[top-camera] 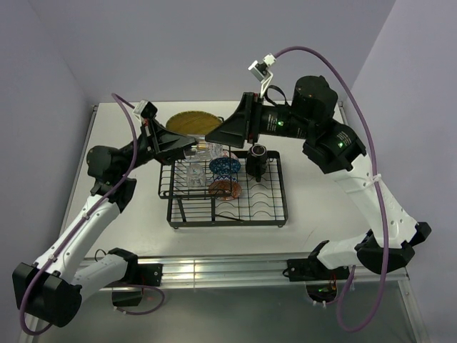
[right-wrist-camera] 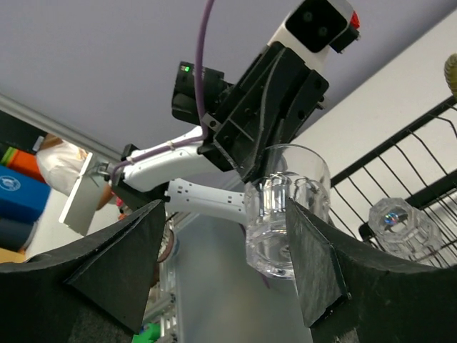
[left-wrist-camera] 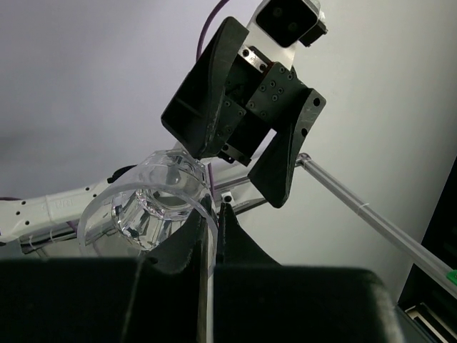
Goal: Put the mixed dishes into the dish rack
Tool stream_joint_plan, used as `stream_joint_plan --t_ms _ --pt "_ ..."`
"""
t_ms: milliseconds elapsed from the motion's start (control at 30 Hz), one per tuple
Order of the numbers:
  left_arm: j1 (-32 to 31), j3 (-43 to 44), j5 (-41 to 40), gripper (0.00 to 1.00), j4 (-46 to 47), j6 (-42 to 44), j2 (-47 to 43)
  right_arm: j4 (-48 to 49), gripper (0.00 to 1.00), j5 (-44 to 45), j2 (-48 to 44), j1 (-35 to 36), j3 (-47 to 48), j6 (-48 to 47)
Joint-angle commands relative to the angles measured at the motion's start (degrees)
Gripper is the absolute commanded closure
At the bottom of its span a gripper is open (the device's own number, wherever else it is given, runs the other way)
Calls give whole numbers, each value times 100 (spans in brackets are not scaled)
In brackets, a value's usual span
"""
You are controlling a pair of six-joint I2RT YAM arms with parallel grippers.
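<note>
My left gripper [top-camera: 190,148] is shut on the rim of a clear glass cup [top-camera: 203,150] and holds it above the back left of the black wire dish rack [top-camera: 278,207]. The left wrist view shows the rim pinched between its jaws [left-wrist-camera: 213,209], with the cup [left-wrist-camera: 153,207] to their left. My right gripper [top-camera: 212,137] is open and faces that cup [right-wrist-camera: 285,207], which sits just inside its right finger [right-wrist-camera: 314,264]. In the rack are a second glass cup [top-camera: 194,172], the blue bowl [top-camera: 224,166], the orange-red bowl [top-camera: 226,188] and the black mug [top-camera: 257,158].
The yellow plate [top-camera: 191,123] lies on the table behind the rack, partly hidden by both grippers. The two grippers are close together over the rack's back edge. The rack's front right slots [top-camera: 260,196] hold nothing.
</note>
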Motion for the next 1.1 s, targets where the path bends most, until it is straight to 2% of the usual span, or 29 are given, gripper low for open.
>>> stream_joint_plan --t_ms 0,133,333,600,833,1067 --pt "21 334 -77 100 347 -924 -3 -508 24 -97 -97 -10 -60 -382" --pt "21 335 -95 100 224 -888 -91 -752 23 351 -246 -10 -158 -751" --pt "21 194 -227 100 268 -959 -223 -947 24 255 -229 -2 -201 -989" --pt "21 317 -218 100 215 -906 -179 -333 28 185 -431 -2 -667 -726" --pt "21 221 -244 100 162 -888 -241 256 30 71 -431 -2 -711 -418" --pt "21 124 -253 100 215 -906 -267 423 33 -44 -325 33 -676 -286"
